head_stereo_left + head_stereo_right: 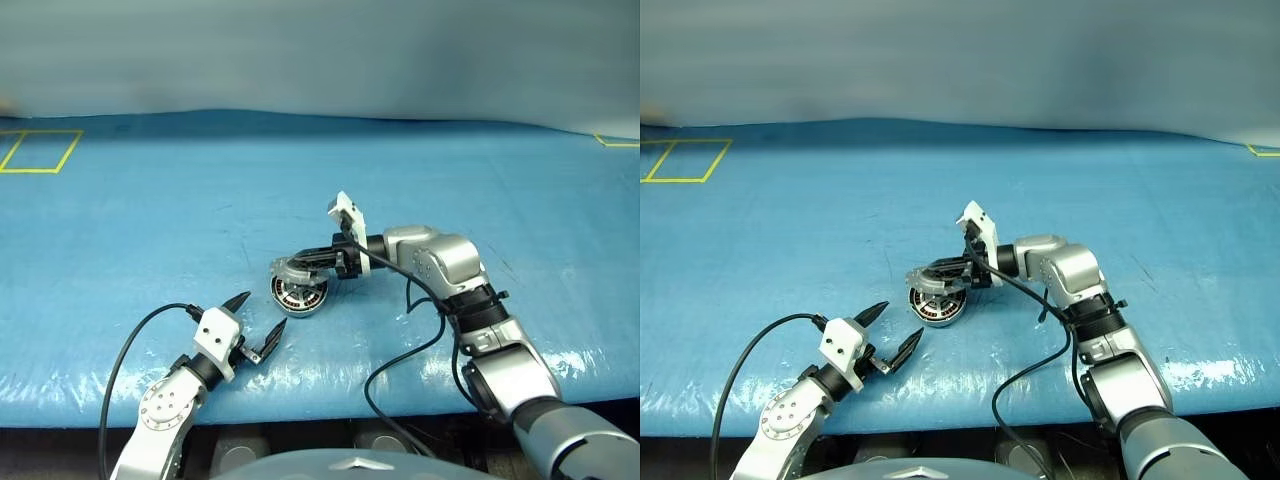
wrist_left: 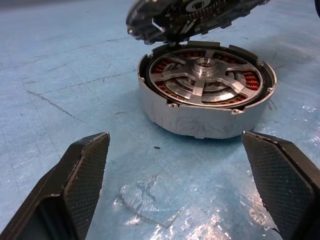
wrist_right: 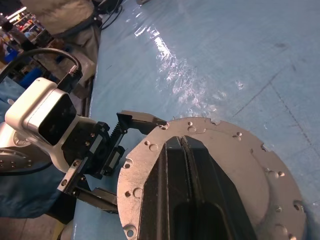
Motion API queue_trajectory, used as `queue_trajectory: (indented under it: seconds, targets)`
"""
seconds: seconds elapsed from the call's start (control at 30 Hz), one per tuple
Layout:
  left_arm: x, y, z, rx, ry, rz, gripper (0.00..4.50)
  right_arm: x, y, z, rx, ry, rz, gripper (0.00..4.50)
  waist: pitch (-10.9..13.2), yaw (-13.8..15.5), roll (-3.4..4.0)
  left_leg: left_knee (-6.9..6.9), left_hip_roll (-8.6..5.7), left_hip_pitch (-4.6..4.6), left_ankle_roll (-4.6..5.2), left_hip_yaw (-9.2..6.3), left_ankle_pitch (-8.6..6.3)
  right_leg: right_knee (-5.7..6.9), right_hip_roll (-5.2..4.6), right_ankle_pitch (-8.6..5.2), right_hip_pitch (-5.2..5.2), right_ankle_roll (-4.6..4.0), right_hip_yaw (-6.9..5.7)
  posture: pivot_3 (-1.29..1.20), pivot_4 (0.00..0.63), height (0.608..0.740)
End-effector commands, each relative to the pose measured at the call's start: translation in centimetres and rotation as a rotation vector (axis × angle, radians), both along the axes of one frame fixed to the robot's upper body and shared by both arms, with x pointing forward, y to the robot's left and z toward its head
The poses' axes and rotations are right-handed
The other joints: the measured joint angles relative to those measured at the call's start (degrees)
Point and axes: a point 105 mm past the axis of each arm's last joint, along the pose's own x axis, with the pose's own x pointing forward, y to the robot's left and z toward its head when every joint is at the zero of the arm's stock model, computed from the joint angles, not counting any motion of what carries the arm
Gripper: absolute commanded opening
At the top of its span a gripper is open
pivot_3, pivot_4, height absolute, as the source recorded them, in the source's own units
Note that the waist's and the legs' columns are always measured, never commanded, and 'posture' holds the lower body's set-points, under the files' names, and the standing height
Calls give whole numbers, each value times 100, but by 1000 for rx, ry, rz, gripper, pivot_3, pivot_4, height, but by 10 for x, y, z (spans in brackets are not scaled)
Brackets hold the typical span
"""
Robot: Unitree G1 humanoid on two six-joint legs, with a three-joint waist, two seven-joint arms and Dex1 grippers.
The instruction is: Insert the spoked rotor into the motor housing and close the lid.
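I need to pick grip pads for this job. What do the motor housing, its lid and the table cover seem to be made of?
Motor housing: looks like bare brushed metal, grey with a dull sheen; copper-coloured windings inside. Lid: seemingly matte grey metal, flat with small drilled holes. Table cover: probably blue plastic sheeting, glossy, wrinkled and scuffed.

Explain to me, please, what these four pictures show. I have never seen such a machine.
A two-armed humanoid robot works at a blue table. Two pictures come from its head, looking down; two come from cameras on its wrists. On the table lies the motor housing, a round metal case with copper windings; the spoked rotor already sits inside. The lid stands half open above it. The right tool, its fingers shut, presses on the lid's outer face. The left tool is open and holds nothing.
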Motion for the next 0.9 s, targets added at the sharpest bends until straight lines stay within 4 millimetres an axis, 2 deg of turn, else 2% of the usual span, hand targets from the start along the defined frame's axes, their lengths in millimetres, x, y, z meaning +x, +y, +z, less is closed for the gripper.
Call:
queue_trajectory:
  seconds: [0.03,0.17,0.23,0.4,0.5,0.6,0.77,0.9]
  targets:
    - [1,-5,11,0,-42,-35,4500,-13,6,1,25,1,3,20,0,0,0,1,0,0,0,1,0,0,0,0,0,0,0,0,150,740]
    - [3,-6,11,3,-43,-53,4500,-21,1,-20,-38,15,-57,20,0,0,-1,2,0,1,-2,0,1,0,0,-1,0,1,0,0,150,740]
    - [4,-7,12,4,-44,-59,4500,-24,-2,-23,-61,-3,-84,20,-1,-3,0,5,0,2,-3,2,2,-1,0,-5,2,-3,1,0,150,740]
    - [2,-6,11,5,-40,-61,4500,-32,-1,19,0,-243,-167,20,-3,7,-3,9,0,-1,-4,1,3,0,0,-16,1,-21,1,0,150,740]
    - [0,-6,11,4,-35,-60,4500,-30,0,40,-33,-431,-325,20,-4,3,-4,9,1,-1,-4,1,3,0,0,-16,-1,-21,1,0,150,740]
    - [0,-7,10,6,-34,-63,4500,-28,3,46,-39,-514,-469,613,-6,9,-8,7,1,0,-5,0,4,0,0,-18,-3,-22,1,0,150,740]
    - [1,-11,10,8,-45,-84,4500,-25,12,21,-125,-518,-540,2291,-8,9,-11,8,1,-2,-7,3,5,-3,-2,-18,-2,-23,3,0,150,740]
    - [1,-11,11,7,-46,-83,4500,-24,18,12,-143,-518,-559,3536,-9,6,-13,9,2,3,-8,3,8,0,-2,-18,-2,-24,3,0,150,740]
